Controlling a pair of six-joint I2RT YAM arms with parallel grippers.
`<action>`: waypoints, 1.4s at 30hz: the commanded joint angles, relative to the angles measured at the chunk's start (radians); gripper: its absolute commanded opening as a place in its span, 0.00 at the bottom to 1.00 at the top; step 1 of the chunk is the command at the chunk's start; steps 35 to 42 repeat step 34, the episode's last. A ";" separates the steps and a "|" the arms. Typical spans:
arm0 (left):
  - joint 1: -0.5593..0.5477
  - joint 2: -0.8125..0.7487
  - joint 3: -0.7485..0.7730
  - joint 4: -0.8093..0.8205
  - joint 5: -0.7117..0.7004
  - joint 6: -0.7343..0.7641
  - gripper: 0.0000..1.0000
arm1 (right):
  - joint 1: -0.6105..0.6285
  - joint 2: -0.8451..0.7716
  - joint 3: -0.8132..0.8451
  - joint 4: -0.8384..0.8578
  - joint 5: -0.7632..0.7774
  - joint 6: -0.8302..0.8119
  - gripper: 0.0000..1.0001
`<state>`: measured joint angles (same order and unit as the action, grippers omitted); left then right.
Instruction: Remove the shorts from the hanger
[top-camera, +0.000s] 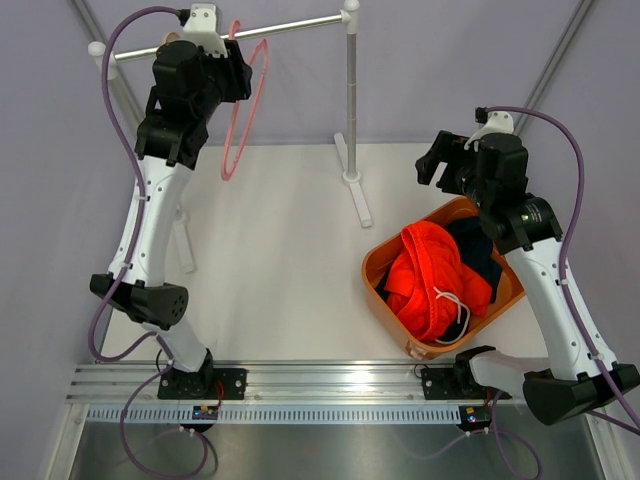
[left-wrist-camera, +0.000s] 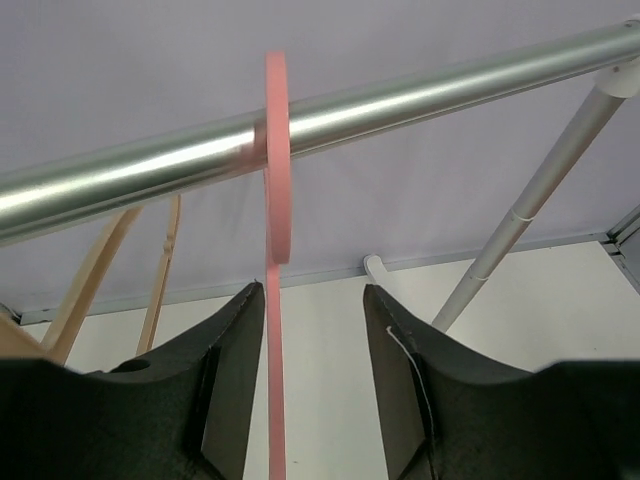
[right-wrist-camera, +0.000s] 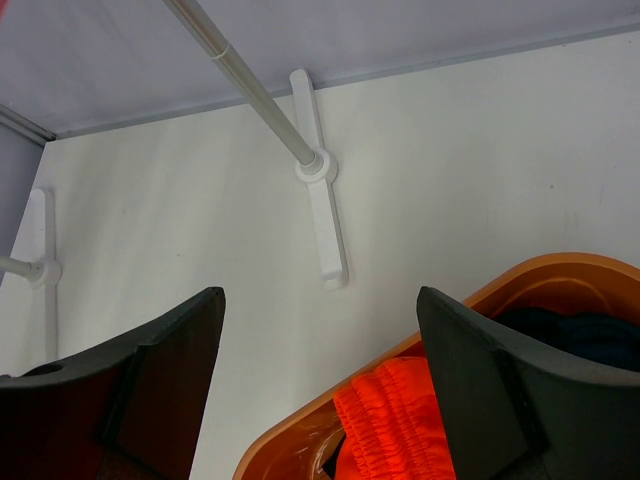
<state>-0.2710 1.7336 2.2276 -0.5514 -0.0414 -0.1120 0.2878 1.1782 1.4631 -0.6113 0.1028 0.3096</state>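
Note:
A bare pink hanger (top-camera: 251, 115) hangs from the silver rail (top-camera: 290, 27). My left gripper (top-camera: 238, 78) is raised up to it. In the left wrist view the hanger (left-wrist-camera: 277, 160) runs down between the jaws of the left gripper (left-wrist-camera: 313, 290), close to the left finger and apart from the right one; the jaws stand open. The orange shorts (top-camera: 430, 280) with a white drawstring lie heaped in the orange basket (top-camera: 375, 265), over the navy shorts (top-camera: 480, 245). My right gripper (top-camera: 437, 160) hovers open above the basket's far edge, holding nothing (right-wrist-camera: 320, 292).
The rack's right upright (top-camera: 351, 100) stands on a white foot (top-camera: 355, 195) mid-table; the left foot (top-camera: 185, 240) lies beside my left arm. A wooden hanger (left-wrist-camera: 100, 270) hangs on the rail left of the pink one. A metal mounting rail (top-camera: 320, 380) runs along the near edge.

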 joint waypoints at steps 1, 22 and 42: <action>-0.013 -0.097 -0.025 0.005 -0.017 0.028 0.48 | -0.007 -0.026 0.009 0.002 -0.022 -0.015 0.86; -0.428 -0.603 -0.617 -0.142 0.001 -0.049 0.61 | -0.006 -0.169 -0.089 -0.005 -0.034 -0.023 0.99; -0.428 -0.831 -0.907 -0.093 0.060 -0.020 0.77 | -0.007 -0.239 -0.230 0.073 -0.066 -0.009 1.00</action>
